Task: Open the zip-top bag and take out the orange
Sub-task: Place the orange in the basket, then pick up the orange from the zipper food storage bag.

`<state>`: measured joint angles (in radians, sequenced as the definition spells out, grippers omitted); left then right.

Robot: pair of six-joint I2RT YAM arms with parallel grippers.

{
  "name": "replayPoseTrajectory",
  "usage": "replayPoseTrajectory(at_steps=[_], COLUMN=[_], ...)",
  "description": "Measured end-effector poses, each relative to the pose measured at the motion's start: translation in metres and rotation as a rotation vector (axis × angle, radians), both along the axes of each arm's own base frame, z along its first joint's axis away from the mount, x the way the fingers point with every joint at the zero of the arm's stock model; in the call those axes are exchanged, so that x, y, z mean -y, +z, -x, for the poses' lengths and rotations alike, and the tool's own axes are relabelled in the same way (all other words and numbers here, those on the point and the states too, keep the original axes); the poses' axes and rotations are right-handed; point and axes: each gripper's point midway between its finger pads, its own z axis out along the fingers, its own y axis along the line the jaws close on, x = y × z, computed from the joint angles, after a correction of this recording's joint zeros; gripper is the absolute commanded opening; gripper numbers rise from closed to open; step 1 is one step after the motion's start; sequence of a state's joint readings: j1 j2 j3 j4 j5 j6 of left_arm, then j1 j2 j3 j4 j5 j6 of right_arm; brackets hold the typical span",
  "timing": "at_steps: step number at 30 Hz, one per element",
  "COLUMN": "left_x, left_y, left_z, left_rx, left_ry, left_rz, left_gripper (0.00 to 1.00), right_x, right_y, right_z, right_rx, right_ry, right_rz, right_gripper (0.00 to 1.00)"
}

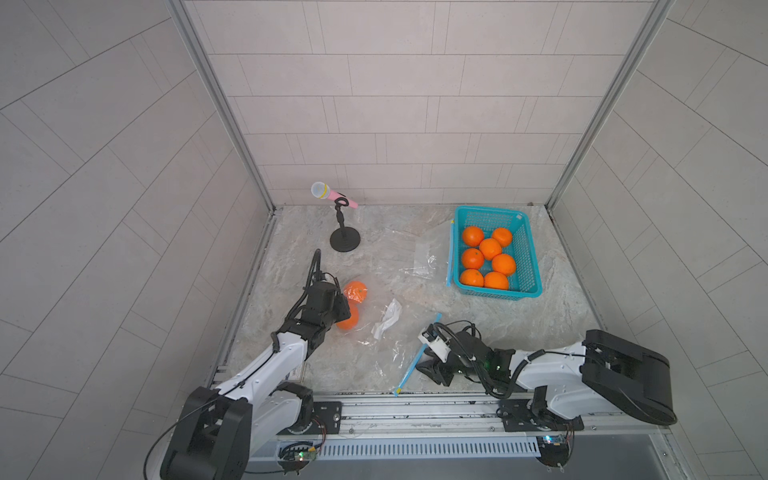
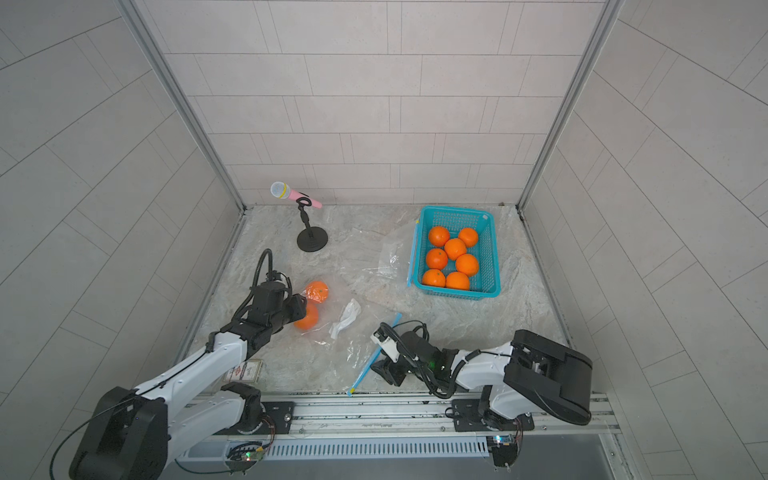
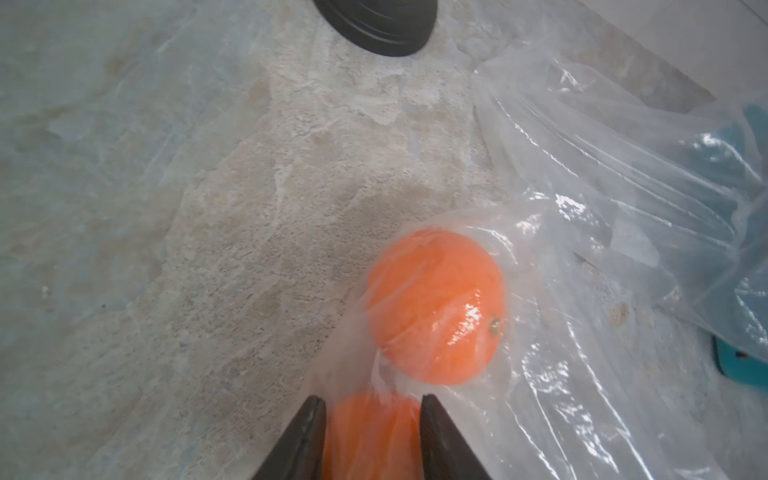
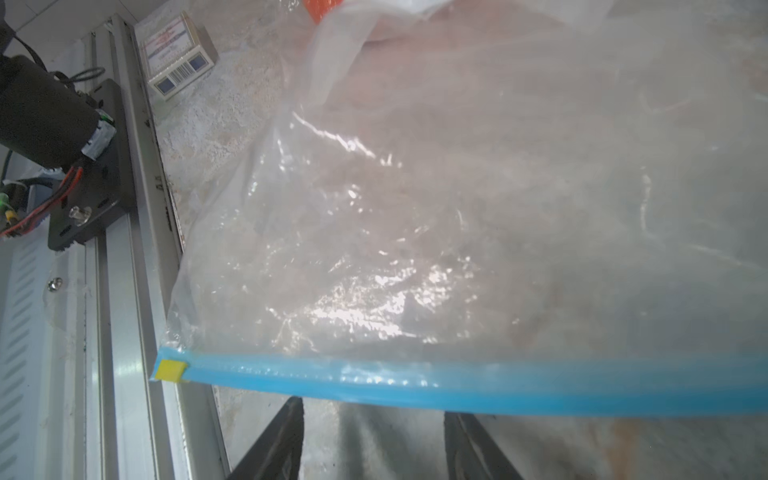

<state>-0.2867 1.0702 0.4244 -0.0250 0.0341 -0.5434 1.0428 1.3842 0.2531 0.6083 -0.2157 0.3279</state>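
The clear zip-top bag lies flat across the near half of the table, its blue zip strip at the right end. A yellow slider sits at the strip's near end. Two oranges lie inside the bag's left end. My left gripper is shut on the nearer orange through the film. The other orange rests just beyond it, touching it. My right gripper is low at the zip strip, which crosses just in front of its fingertips. Its jaws are open and hold nothing.
A teal basket with several oranges stands at the back right, an empty clear bag against its left side. A microphone stand is at the back left. Crumpled white paper lies mid-table. A small box sits by the front rail.
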Motion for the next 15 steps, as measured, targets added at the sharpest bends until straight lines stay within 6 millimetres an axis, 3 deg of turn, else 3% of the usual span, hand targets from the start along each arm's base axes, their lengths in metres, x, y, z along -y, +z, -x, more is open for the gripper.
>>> replayPoseTrajectory(at_steps=[4, 9, 15], left_x=[0.008, 0.021, 0.047], left_y=[0.003, 0.025, 0.082], left_z=[0.000, 0.002, -0.002], left_rx=[-0.002, 0.047, 0.162], left_ry=[-0.036, -0.096, -0.181], left_rz=[0.027, 0.087, 0.169], left_gripper=[0.00, 0.00, 0.00], right_x=[-0.004, -0.017, -0.003], right_y=[0.011, 0.025, -0.013], right_z=[-0.009, -0.027, -0.041], right_rx=[0.068, 0.166, 0.166], right_ry=[-0.008, -0.016, -0.064], right_rz=[-0.009, -0.011, 0.039], right_gripper=[0.55, 0.55, 0.57])
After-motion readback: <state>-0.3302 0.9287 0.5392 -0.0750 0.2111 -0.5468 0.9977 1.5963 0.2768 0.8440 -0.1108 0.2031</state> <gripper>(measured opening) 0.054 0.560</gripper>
